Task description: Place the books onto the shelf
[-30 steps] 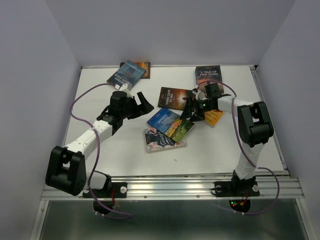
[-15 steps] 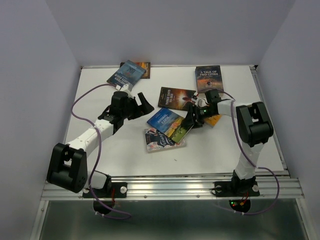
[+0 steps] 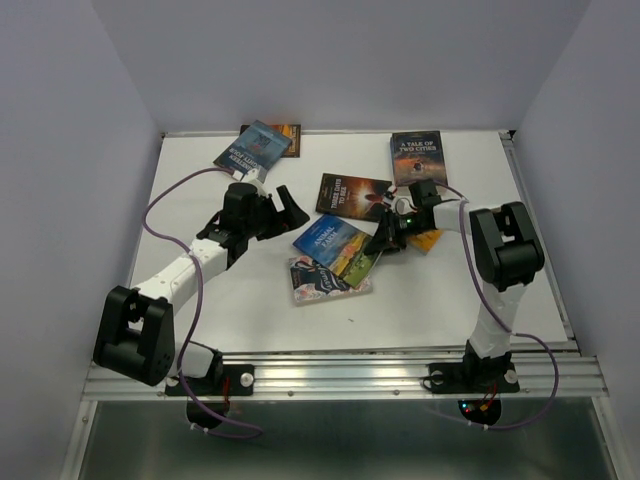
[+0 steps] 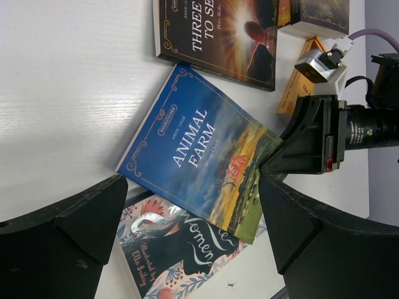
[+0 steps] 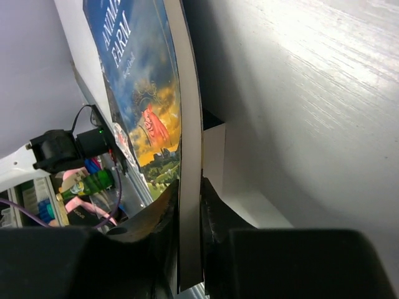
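Several books lie scattered on the white table (image 3: 200,190). My right gripper (image 3: 384,238) (image 5: 190,208) is shut on the right edge of the blue Animal Farm book (image 3: 338,243) (image 4: 199,152) (image 5: 134,75), one finger above the cover and one below it. That book leans on a navy book with pink flowers (image 3: 322,281) (image 4: 177,252). A sunset-brown book (image 3: 350,194) (image 4: 218,31) lies just behind it. An orange book (image 3: 428,238) (image 4: 298,84) sits under the right wrist. My left gripper (image 3: 284,205) (image 4: 193,184) hangs open above the table, left of the pile. The shelf is out of view.
A dark Tale of Two Cities book (image 3: 417,155) lies at the back right. At the back left a blue book (image 3: 254,148) overlaps a dark one (image 3: 289,133). Grey walls close in three sides, and a metal rail (image 3: 340,375) runs along the near edge.
My right gripper has slid in from the right and shut on the edge of the Animal Farm book. The left arm has hardly moved.
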You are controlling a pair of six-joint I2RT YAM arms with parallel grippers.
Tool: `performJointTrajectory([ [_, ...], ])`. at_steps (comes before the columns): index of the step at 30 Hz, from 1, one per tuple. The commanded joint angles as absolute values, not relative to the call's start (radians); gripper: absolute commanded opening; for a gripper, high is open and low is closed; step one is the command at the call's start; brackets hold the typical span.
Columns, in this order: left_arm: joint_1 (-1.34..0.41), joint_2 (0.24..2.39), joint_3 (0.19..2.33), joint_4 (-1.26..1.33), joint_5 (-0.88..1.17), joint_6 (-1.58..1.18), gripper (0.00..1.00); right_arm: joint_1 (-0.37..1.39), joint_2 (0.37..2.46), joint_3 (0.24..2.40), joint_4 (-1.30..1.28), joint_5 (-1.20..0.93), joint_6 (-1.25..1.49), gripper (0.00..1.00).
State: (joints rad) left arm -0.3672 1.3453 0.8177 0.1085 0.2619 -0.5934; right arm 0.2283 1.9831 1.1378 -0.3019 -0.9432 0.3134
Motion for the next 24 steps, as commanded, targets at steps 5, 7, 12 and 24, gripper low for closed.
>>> performJointTrajectory([
  [5, -0.374, 1.331, 0.842, 0.147, 0.262, -0.595, 0.99, 0.225, 1.87, 1.164, -0.226, -0.919, 0.279, 0.01],
  [7, -0.374, 1.328, 0.845, 0.15, 0.261, -0.595, 0.99, 0.225, 1.841, 1.158, -0.216, -0.931, 0.273, 0.01],
  [12, -0.374, 1.324, 0.853, 0.152, 0.255, -0.598, 0.99, 0.225, 1.74, 1.131, -0.158, -1.027, 0.273, 0.01],
  [24, -0.374, 1.304, 0.928, 0.129, 0.222, -0.578, 0.99, 0.225, 1.608, 1.146, 0.06, -0.965, 0.405, 0.01],
])
